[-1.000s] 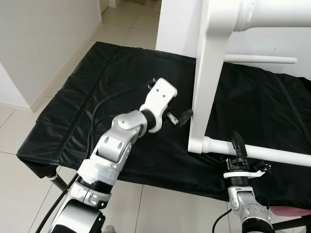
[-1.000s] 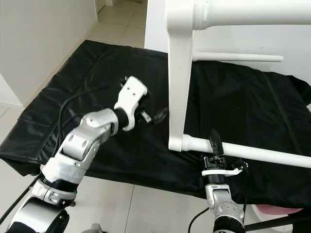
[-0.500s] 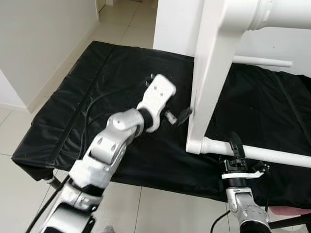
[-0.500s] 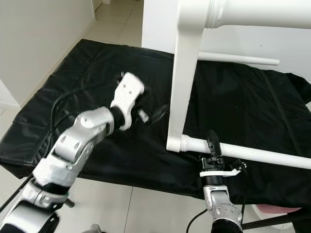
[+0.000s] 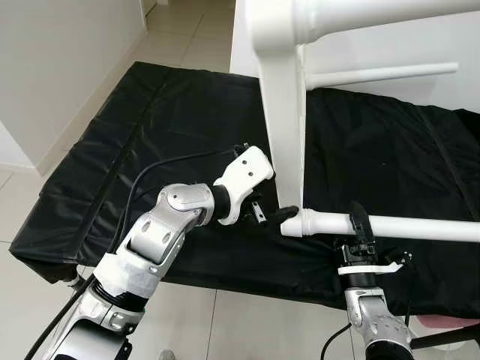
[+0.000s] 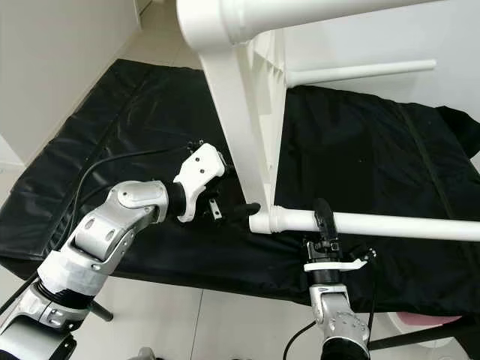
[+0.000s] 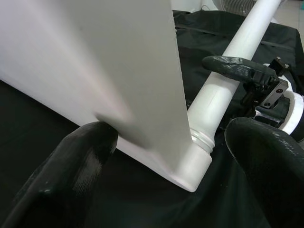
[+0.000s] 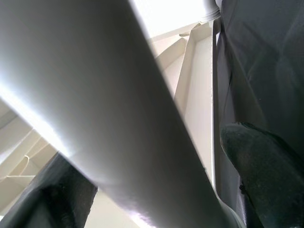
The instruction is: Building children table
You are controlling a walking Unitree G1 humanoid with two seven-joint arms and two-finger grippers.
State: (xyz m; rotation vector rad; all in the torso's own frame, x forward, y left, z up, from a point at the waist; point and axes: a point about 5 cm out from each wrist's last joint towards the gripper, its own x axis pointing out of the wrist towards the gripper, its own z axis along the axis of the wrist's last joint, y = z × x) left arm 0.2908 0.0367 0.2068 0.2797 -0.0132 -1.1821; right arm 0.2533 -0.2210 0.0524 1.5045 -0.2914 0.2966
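A black mat (image 5: 112,142) covers the low platform across the middle of the head views, with pale floor tiles (image 5: 22,300) at the lower left. The left gripper (image 5: 279,216) sits at frame centre, its fingers (image 7: 85,161) spread wide around the foot of the white table's panel (image 5: 289,142), one finger touching the panel's face. The table (image 6: 247,112) stands on the mat, tilted, rising to the upper middle of the frame. Its leg (image 5: 405,227) runs along the lower right. The right gripper (image 5: 358,229) straddles that leg from below; whether it grips cannot be told.
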